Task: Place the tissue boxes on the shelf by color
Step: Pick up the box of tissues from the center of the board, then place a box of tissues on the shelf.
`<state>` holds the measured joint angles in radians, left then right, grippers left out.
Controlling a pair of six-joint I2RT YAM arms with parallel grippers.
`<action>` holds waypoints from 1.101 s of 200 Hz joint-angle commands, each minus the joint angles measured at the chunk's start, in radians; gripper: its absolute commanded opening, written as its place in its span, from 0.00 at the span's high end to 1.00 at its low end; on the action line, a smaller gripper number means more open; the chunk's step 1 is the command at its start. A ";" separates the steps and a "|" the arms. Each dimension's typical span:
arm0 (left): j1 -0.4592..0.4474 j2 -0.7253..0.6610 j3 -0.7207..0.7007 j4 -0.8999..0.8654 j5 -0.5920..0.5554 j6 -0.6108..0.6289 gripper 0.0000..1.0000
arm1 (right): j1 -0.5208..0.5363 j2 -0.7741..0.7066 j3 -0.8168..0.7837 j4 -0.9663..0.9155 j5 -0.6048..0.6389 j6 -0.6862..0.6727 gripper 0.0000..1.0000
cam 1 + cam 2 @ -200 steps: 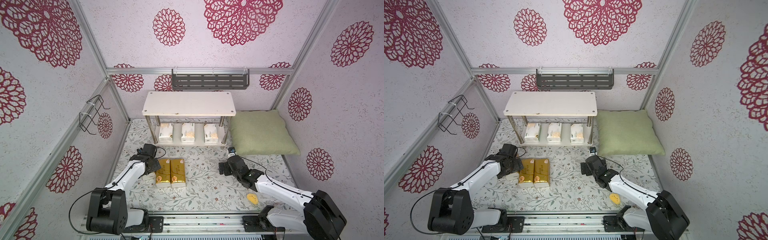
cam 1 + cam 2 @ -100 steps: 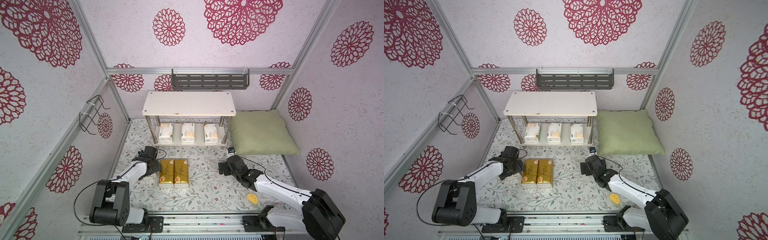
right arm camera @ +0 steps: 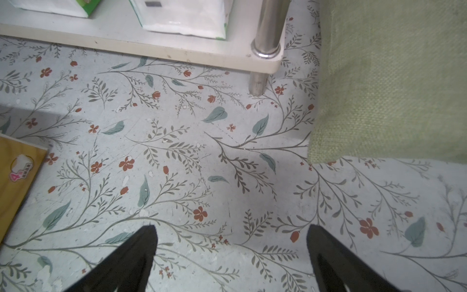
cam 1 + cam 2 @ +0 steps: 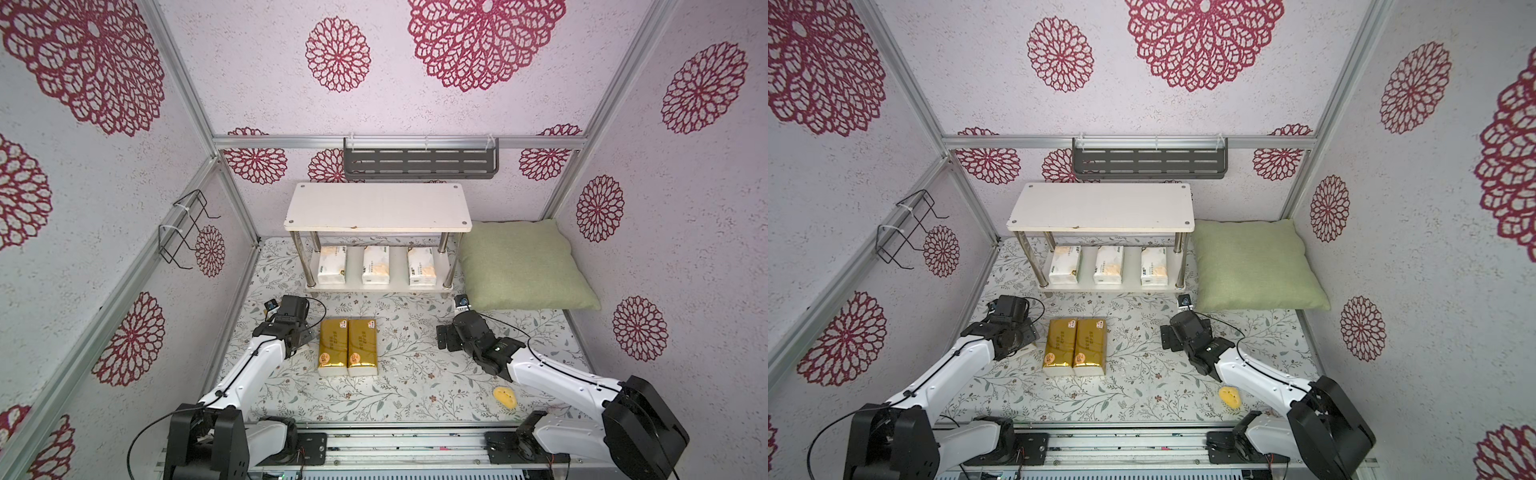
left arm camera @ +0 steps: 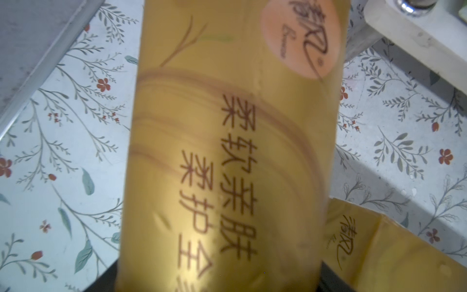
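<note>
On the lower tier of the shelf [image 4: 376, 287], you had three white packs [image 4: 376, 270]; its top board [image 4: 378, 205] was bare. Your left pincer [image 4: 298, 336] gripped one gold pack [image 5: 227, 151], two gold packs [image 4: 348, 347] lay on the desk [image 4: 415, 374], and your right pincer [image 3: 231, 235] gaped empty.

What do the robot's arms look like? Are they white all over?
Not all over. The left arm and right arm have smooth white shells, but the joints, wrists and chunky shoulder blocks are black. Thin black cables loop alongside each arm. The right gripper has two black, blunt fingers.
</note>
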<state>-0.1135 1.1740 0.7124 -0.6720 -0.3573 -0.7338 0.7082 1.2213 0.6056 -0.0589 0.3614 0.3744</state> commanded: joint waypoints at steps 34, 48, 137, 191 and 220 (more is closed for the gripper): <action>-0.003 -0.093 0.158 -0.147 -0.135 0.000 0.22 | 0.010 -0.038 0.042 -0.016 0.007 -0.005 0.01; -0.002 -0.083 0.219 -0.179 -0.140 0.021 0.22 | 0.011 -0.039 0.046 -0.022 0.008 -0.005 0.01; 0.001 0.031 0.636 -0.302 -0.154 0.131 0.22 | 0.013 -0.065 0.039 -0.040 0.019 -0.008 0.01; 0.001 0.088 0.804 -0.337 -0.187 0.196 0.22 | 0.013 -0.064 0.037 -0.043 0.019 -0.005 0.01; 0.000 0.118 0.902 -0.335 -0.166 0.228 0.22 | 0.013 -0.060 0.045 -0.044 0.018 -0.006 0.01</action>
<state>-0.1131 1.2720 1.5330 -1.0176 -0.5117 -0.5533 0.7166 1.1809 0.6132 -0.0959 0.3626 0.3744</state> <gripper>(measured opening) 0.785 0.991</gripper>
